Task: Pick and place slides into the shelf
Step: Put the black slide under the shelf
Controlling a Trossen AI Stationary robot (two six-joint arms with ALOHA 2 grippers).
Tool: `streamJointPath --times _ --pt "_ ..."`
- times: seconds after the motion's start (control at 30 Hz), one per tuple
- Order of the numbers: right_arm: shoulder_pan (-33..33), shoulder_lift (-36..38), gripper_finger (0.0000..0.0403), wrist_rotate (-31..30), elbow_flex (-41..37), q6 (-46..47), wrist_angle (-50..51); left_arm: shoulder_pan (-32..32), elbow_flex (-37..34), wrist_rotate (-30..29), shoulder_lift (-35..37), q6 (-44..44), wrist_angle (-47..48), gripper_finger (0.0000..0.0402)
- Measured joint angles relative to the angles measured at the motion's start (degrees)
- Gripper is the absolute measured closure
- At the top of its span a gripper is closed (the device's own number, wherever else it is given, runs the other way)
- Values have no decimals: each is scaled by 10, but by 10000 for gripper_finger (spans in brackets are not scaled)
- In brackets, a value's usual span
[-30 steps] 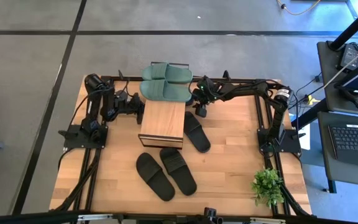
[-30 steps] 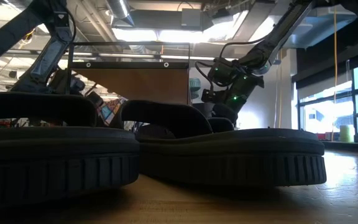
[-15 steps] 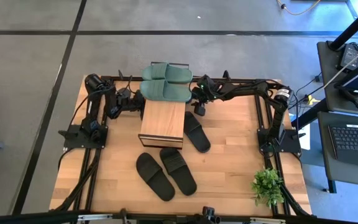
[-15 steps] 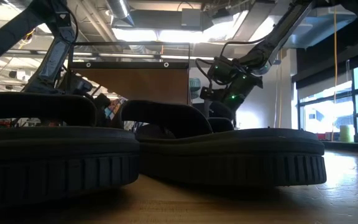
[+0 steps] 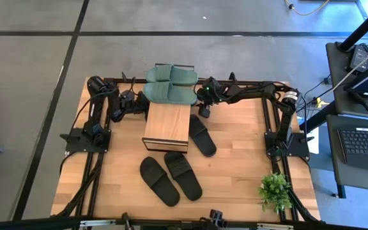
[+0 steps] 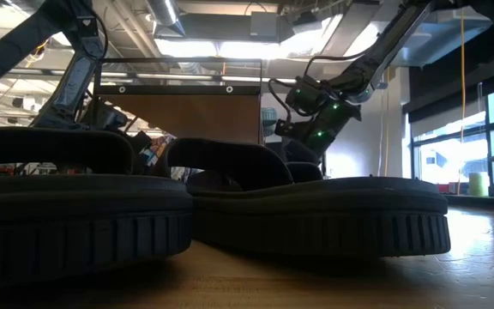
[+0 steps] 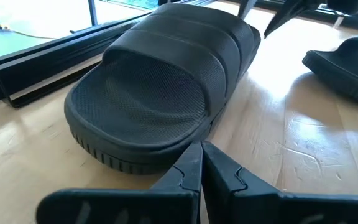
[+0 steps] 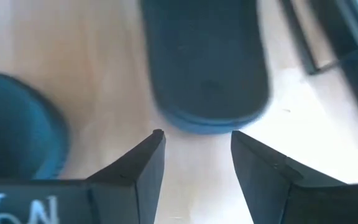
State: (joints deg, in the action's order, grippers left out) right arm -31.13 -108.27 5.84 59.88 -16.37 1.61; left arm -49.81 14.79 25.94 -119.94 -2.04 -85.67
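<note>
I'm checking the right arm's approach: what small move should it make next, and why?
Probably lower the open right gripper onto the black slide beside the shelf. Its fingers hang empty just above that slide's end, so nothing is gripped yet.

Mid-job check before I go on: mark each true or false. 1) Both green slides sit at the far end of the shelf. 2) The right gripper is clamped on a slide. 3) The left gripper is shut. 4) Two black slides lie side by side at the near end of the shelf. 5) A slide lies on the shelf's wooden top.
1) True: the two green slides lie together at the far end of the shelf.
2) False: the right gripper stands open over the table, empty, just short of a black slide.
3) True: the left gripper has its fingertips together, in front of a slide.
4) True: the black pair lies there.
5) True: the green slides lie on the plank top.
</note>
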Motion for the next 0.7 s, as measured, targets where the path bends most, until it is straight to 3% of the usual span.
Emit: streamJointPath --times 0.7 --pt "-2 -8 218 -13 0 11 -55 0 0 0 0 0 0 402"
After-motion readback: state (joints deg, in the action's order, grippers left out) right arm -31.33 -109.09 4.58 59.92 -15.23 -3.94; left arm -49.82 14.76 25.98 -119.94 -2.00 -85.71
